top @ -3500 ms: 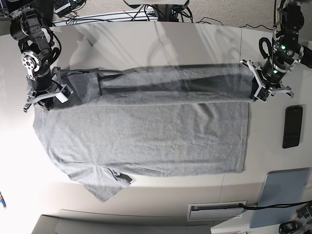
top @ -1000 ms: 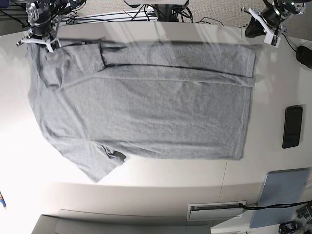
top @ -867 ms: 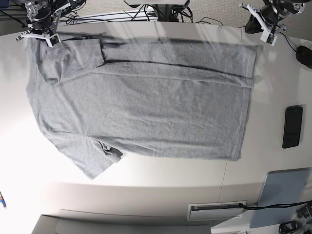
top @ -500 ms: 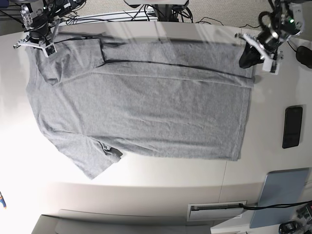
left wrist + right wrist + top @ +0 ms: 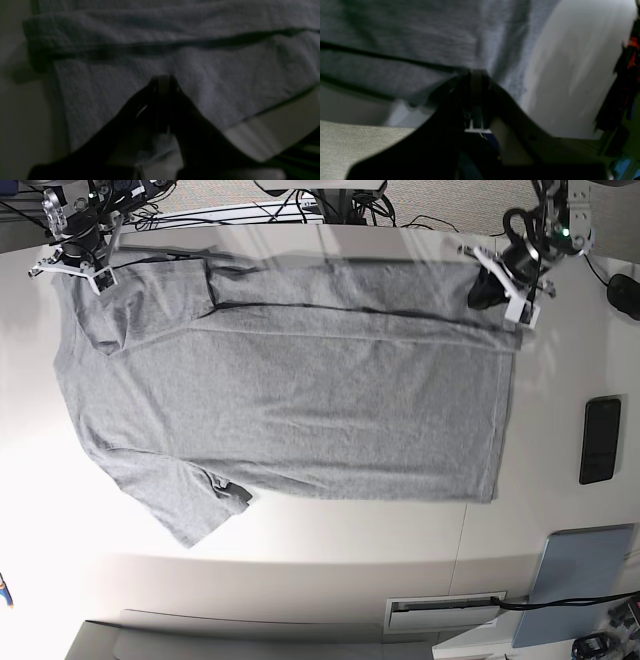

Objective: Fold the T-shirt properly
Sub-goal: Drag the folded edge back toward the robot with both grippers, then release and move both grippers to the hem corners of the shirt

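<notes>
Cloth fills most of your base view: the T-shirt [image 5: 290, 390] lies flat on the table [image 5: 300, 550], plain grey side up, one sleeve [image 5: 195, 515] splayed toward 7 o'clock, hem running down the 3 o'clock side, a narrow band along the 12 o'clock edge already turned over. Off the cloth at 3 o'clock sits a black phone [image 5: 600, 440], and at 5 o'clock a blue-grey pad [image 5: 580, 580]; keep both out of your sweep. Farther back, your right gripper [image 5: 75, 262] sits at 10 o'clock on the shoulder corner, jaws together; the wrist view suggests they pinch the fabric edge, though it is too dim to be sure. Your left gripper [image 5: 500, 283] sits at 1 o'clock over the hem corner, jaws together too; its wrist view is dark and I cannot tell whether cloth is caught. You look to be in the 1st lengthwise fold, with the far strip laid and both corners attended. Next, I judge, you need both corners gripped firmly, lifted evenly and carried toward 6 o'clock together, so the fold stays straight.
</notes>
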Action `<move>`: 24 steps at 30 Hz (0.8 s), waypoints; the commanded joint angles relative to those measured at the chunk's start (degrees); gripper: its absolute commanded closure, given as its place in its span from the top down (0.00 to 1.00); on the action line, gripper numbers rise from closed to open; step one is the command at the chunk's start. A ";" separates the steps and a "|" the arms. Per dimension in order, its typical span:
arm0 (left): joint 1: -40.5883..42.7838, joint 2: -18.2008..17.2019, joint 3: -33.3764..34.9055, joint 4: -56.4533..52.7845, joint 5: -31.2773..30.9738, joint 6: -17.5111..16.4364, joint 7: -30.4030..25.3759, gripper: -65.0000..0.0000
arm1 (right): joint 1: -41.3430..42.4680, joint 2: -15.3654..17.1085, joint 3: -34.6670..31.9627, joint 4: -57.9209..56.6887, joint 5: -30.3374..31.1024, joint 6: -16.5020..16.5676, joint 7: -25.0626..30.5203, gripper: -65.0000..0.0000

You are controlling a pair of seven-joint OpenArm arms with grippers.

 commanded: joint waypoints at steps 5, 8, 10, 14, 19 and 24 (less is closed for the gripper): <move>7.96 -0.44 0.26 -0.92 8.87 0.94 4.57 0.00 | -0.17 0.85 0.50 0.85 -0.79 -0.63 -0.02 0.00; 10.25 -0.44 0.26 -0.90 9.25 1.31 4.24 0.00 | -0.59 0.85 0.50 0.85 -1.18 -0.63 -1.09 0.00; 11.41 -0.44 0.26 -0.90 9.27 1.29 4.31 0.00 | -1.33 0.85 0.50 0.85 -2.97 -0.63 -1.07 0.00; 12.57 -0.44 0.11 -0.81 11.06 1.31 4.79 0.00 | -2.58 0.85 0.50 0.92 -4.11 -0.66 -1.07 0.00; 12.68 -0.44 -2.36 -0.33 11.13 1.27 4.74 0.00 | -2.78 0.85 0.50 0.92 -4.00 -0.66 -2.43 0.00; 12.66 -0.44 -5.09 1.49 11.13 1.27 4.57 0.00 | -4.42 0.83 0.50 0.96 -3.54 -0.66 -2.36 0.00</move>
